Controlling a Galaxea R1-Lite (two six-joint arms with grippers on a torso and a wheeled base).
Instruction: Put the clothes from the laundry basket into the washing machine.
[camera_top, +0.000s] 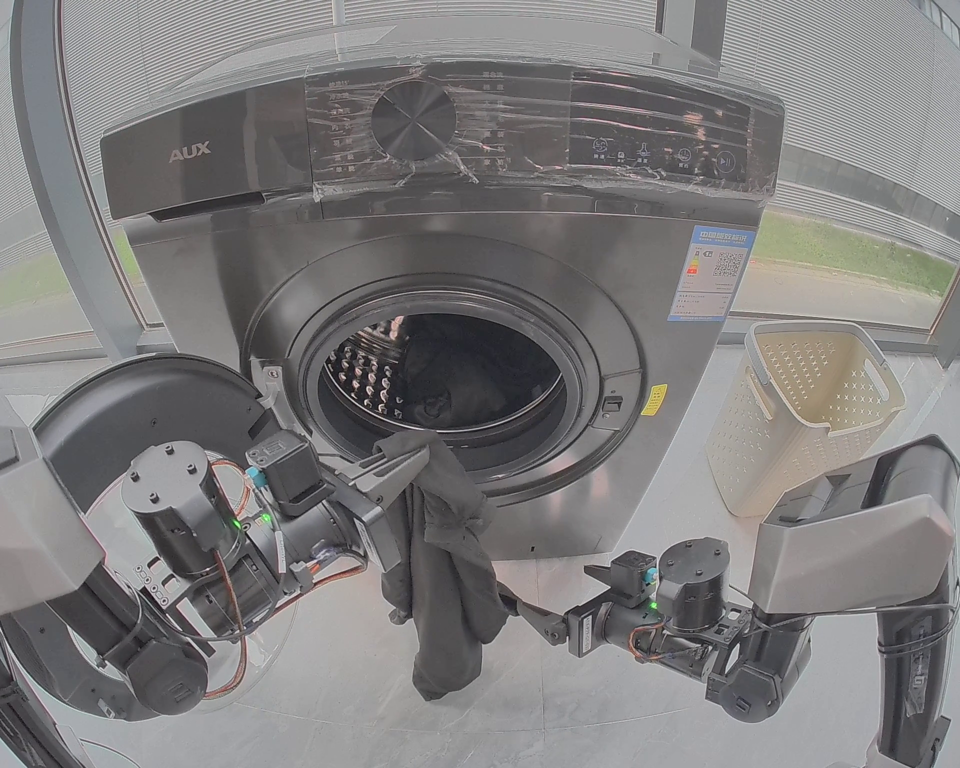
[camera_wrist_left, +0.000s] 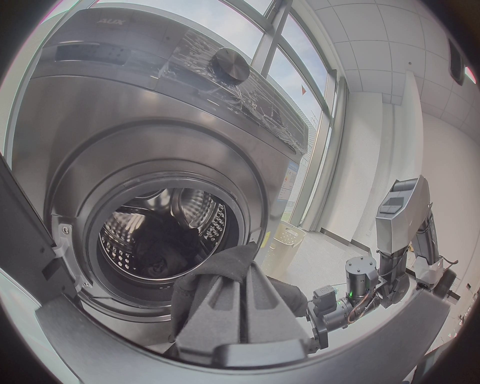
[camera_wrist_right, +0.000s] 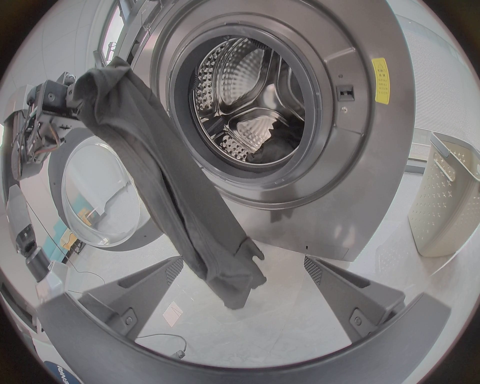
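Nearest, the right end effector (camera_top: 528, 612) is seen spread wide, holding nothing, low beside the tail of the dark garment (camera_top: 445, 580). That garment is clamped at its top by the left end effector (camera_top: 405, 465) just before the open washing machine (camera_top: 640, 330). Beyond, more clothes are seen in the drum (camera_top: 450, 375) and the laundry basket (camera_top: 800, 420) is stood on the floor at the right; if only the top is fed in, the long tail could be left draped over the rim.

The dark grey cloth (camera_top: 450, 580) hangs from the left gripper (camera_top: 415, 462) before the big silver metal washing machine (camera_top: 600, 260). The cream plastic laundry basket (camera_top: 800, 420) stands on its right.
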